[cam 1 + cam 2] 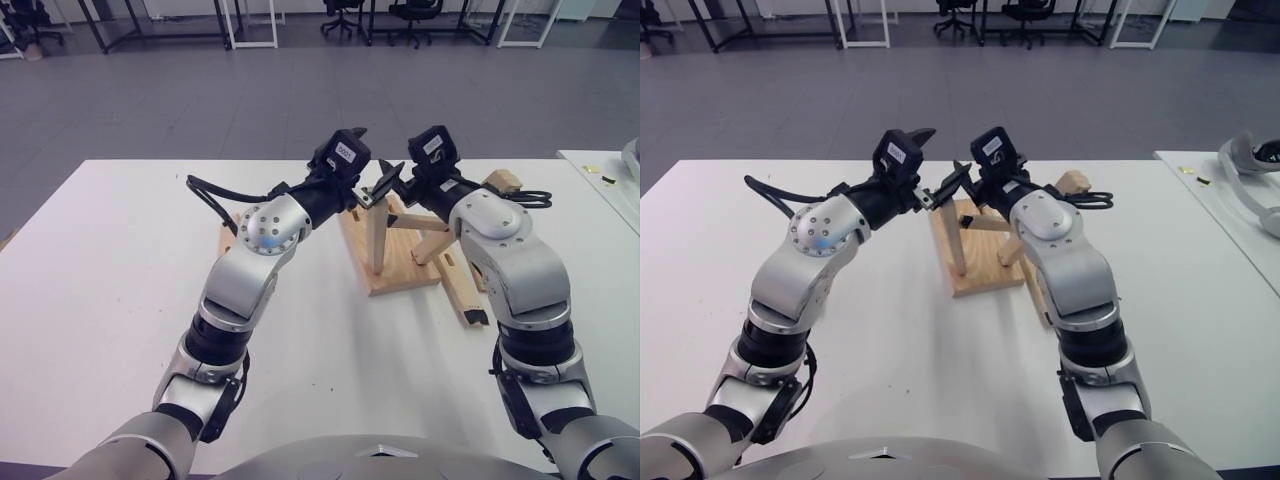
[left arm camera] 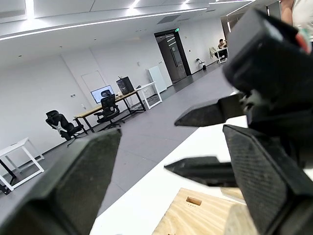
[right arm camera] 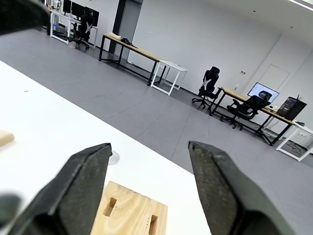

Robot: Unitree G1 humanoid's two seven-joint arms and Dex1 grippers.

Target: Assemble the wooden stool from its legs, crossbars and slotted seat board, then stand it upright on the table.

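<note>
Centre of the head view, above the white table: left gripper, fingers spread wide, clasping nothing. Meets the right gripper tip to tip, just to its right in the frame; fingers likewise parted, grasping nothing, the tips reaching in between the left gripper's fingers. Cannot tell whether either touches wood.

Below both, centre-right: seat board, lying flat with slots upward, one leg standing upright on it and a second leg leaning just to the right.

Lower right, just beside the board: loose slotted part.

Left of centre, half hidden behind the left arm: another wooden piece.
</note>
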